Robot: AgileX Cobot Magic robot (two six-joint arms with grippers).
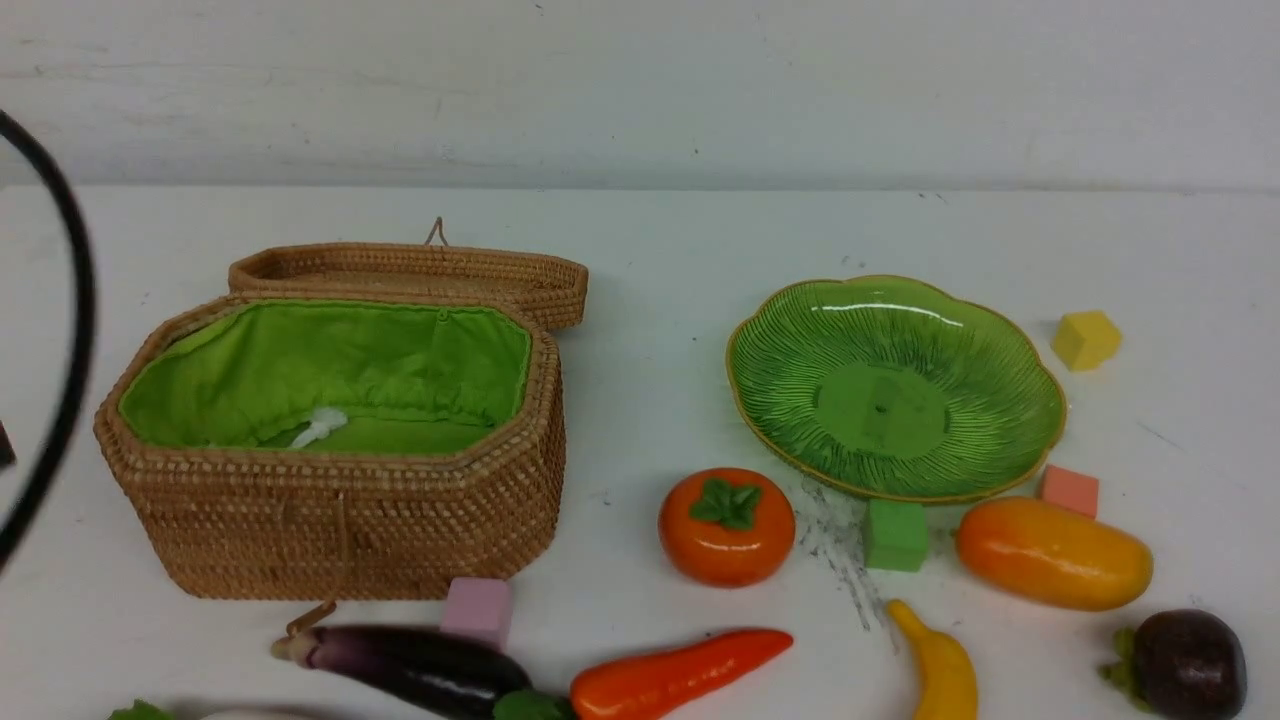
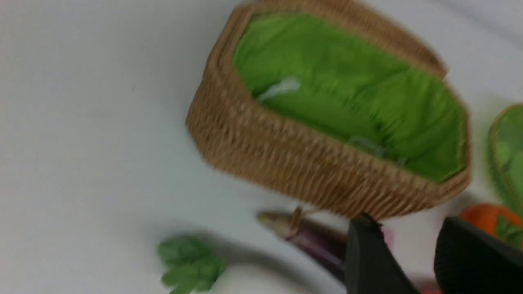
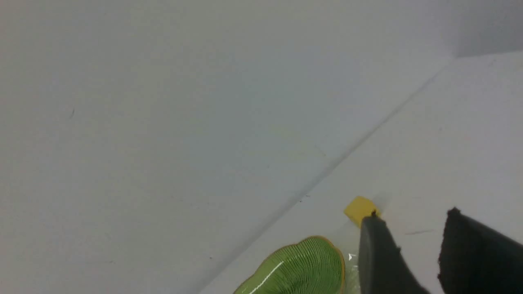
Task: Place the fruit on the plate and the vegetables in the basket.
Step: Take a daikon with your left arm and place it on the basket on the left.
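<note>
**Grippers empty, toys all waiting on the table**

Left gripper (image 2: 406, 228) has its two black fingers (image 2: 367, 261) a little apart and holds nothing. Right gripper (image 3: 412, 220) is the same: a gap, with nothing in it.

Close to the left gripper lie the eggplant (image 1: 420, 668) and the radish (image 2: 253, 281). Past them stands the basket (image 1: 340, 520), its lid (image 1: 410, 265) tipped back. Close to the right gripper are the yellow cube (image 3: 359, 209) and the plate (image 1: 895, 385). Basket and plate hold no toys.

Every toy lies on the table (image 1: 640, 300), most in front of the basket and plate. They look shiny and hard, so they may slip. Round ones could roll away. I think the long ones are best pinched across the middle, and the round ones across their widest part.

Fruits, four: persimmon (image 1: 727, 527), mango (image 1: 1053, 553), banana (image 1: 940, 668), mangosteen (image 1: 1185, 663).

Vegetables, three: eggplant, radish, pepper (image 1: 680, 675).

Cubes, four: the yellow cube, pink cube (image 1: 1070, 490), green cube (image 1: 895, 535), pale purple cube (image 1: 478, 610). They look soft.

One plate, one basket.
</note>
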